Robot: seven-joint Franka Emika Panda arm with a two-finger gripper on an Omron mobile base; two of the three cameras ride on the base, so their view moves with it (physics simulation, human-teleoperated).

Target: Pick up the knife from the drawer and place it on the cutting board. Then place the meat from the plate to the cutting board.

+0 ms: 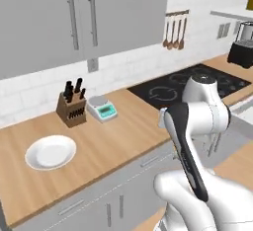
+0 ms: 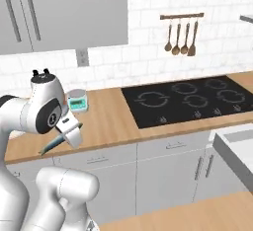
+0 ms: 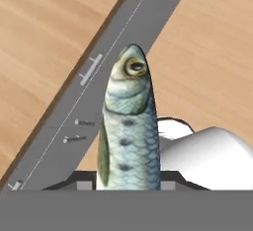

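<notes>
Up closest: slim pale grey-blue fish, scaly, yellow eye (image 3: 129,126), head pointing away from the hand camera. Clamped in the two-finger gripper (image 2: 62,137), tail end down between the jaws, so closed on the meat. Can make out the dark fingertips, one on each side of the fish body.

From the right base camera: sticks out low and to the left of the white hand, tilted, hanging in front of the wooden countertop (image 2: 106,121) edge, over the light grey drawer fronts (image 2: 96,158). Plenty of free air on the floor side.

Elbow folded up high, forearm angled down to the hand. Blocks the hand completely from the left base camera.

Further out on the counter: round shallow white plate with greyish rim (image 1: 50,152), nothing on it, around the middle of the counter's depth. Behind it, wooden knife block with dark handles (image 1: 71,107), and just beside that a small grey kitchen scale (image 1: 102,108). Then the black glass cooktop (image 2: 188,99) to the right. Pulled-out boxy grey drawer with white inside (image 2: 236,141), cut off by the frame edge.
</notes>
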